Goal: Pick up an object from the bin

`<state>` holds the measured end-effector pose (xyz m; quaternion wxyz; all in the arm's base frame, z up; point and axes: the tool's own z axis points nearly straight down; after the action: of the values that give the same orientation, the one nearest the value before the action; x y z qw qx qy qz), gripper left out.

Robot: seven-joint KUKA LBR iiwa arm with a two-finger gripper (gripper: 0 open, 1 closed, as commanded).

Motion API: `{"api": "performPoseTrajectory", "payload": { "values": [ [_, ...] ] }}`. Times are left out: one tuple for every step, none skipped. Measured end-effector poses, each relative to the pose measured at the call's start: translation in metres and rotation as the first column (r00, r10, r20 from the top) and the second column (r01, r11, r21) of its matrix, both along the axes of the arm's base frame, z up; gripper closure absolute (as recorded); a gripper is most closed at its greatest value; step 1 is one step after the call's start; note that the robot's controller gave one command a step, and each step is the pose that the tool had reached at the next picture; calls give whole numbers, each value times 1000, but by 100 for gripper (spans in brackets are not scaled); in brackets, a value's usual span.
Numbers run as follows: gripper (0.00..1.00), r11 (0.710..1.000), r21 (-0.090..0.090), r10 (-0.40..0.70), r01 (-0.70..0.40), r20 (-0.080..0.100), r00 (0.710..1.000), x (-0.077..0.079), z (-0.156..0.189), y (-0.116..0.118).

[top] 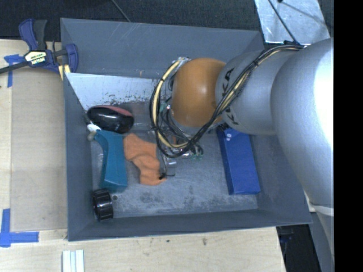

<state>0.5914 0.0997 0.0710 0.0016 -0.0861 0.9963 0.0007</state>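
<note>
My gripper reaches down into the middle of the bin, beneath the arm's wrist. It stands at the right edge of an orange soft lump, touching it or very close to it. Whether the lump is grasped cannot be seen. Left of the lump lies a teal handle-shaped tool with a black round cap at its near end. A black oval thing with a red stripe lies just above the teal tool, by the bin's back left wall.
A dark blue flat box lies lengthwise along the bin's right wall, partly under the arm. The arm's wrist with its orange cover and cables hides the bin's back middle. Bare floor shows along the front wall.
</note>
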Motion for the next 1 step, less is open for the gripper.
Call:
{"api": "performPoseTrajectory", "payload": {
  "values": [
    [0, 991, -2, 135, -135, 1, 991, 7, 0, 11]
  ]
}}
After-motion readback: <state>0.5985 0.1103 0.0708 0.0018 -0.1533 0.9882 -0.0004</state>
